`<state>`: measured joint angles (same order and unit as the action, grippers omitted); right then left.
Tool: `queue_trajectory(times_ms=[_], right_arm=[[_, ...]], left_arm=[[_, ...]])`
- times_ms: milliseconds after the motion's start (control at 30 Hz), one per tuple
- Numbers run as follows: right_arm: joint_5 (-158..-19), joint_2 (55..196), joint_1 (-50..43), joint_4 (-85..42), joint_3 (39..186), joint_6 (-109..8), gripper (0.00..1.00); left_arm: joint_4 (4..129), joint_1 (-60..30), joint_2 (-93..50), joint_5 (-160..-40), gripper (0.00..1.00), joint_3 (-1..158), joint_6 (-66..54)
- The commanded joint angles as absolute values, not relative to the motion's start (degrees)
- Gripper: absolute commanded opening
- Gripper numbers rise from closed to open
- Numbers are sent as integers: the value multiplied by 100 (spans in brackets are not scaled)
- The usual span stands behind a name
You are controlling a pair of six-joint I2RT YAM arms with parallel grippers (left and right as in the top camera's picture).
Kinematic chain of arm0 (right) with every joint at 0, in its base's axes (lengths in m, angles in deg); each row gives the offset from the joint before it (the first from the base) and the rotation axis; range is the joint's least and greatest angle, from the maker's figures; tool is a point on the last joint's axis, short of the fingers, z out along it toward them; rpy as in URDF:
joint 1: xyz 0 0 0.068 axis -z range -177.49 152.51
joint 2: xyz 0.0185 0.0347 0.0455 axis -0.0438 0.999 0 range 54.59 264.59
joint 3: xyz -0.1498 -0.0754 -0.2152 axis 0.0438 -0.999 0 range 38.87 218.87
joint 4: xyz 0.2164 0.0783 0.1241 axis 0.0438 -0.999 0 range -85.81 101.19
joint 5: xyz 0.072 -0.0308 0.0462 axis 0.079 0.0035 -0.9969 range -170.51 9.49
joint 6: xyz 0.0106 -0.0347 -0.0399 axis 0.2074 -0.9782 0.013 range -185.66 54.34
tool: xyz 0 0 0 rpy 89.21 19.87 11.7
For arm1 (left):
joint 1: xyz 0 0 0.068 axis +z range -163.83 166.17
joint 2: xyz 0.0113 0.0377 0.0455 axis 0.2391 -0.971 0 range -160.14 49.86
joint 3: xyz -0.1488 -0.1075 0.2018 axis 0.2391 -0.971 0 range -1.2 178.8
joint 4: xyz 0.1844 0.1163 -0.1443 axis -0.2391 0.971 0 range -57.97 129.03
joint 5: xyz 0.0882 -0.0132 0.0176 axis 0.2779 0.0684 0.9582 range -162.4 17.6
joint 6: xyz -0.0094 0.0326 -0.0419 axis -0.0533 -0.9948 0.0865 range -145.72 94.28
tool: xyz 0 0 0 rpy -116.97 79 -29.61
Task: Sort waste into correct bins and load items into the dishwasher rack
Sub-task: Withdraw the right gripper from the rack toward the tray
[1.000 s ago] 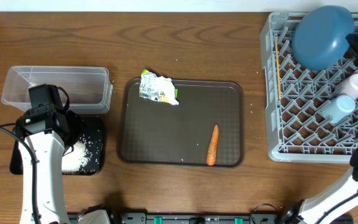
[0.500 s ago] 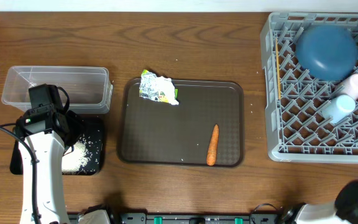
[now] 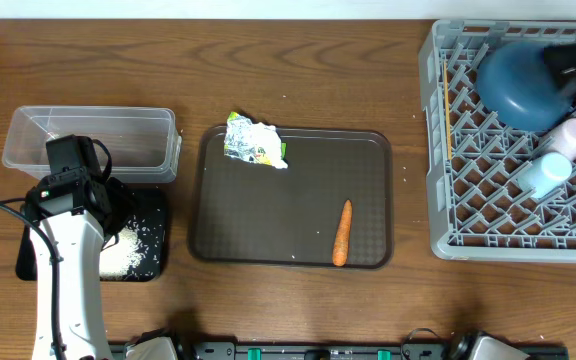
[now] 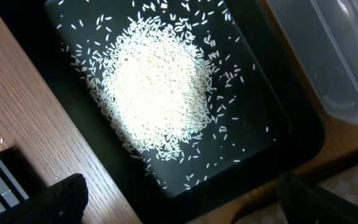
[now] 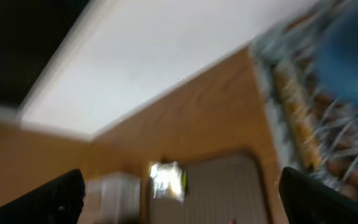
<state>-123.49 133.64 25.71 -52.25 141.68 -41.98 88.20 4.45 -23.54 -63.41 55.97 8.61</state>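
Both gape wide: left gripper [image 4: 185, 200] over rice [image 4: 157, 87] (black tray [image 4: 272, 121]), right gripper [image 5: 179, 196] apparently above rack [image 3: 438, 200].

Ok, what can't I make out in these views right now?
Right wrist view: all motion blur; the foil wrapper and dishwasher rack are smears.
Overhead: the right hand is a dark blur covering part of the dark blue bowl.
Overhead: the left arm hides part of the black tray and rice.
Overhead: the rack's right side is cut off by the frame edge.
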Motion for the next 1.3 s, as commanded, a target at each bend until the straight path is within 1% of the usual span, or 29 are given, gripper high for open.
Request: queue_trajectory(times_ms=[0, 133, 233, 333, 467, 667, 933, 1267], right_arm=[[-11864, 13406, 1716, -5752, 14174, -4661, 99], [-10244, 13515, 558, -6377, 14006, -4359, 99], [-9210, 13633, -305, -6567, 13825, -3837, 99], [-8710, 13749, -1081, -6445, 13534, -3485, 99], [-8290, 13998, -1842, -5964, 13197, -3201, 99], [-8137, 14319, -1940, -5722, 13173, -3205, 99], [-7333, 14413, -1905, -6017, 13171, -3210, 99], [-7322, 14413, -1905, -6049, 13171, -3205, 99]], left_arm=[[8837, 473, -2337, -6291, 100, 5689, 889], [8837, 473, -2337, -6291, 100, 5689, 889], [8837, 473, -2337, -6291, 100, 5689, 889], [8837, 473, -2337, -6291, 100, 5689, 889], [8837, 473, -2337, -6291, 100, 5689, 889], [8837, 473, -2337, -6291, 100, 5689, 889], [8837, 473, -2337, -6291, 100, 5689, 889], [8837, 473, -2337, -6291, 100, 5689, 889]])
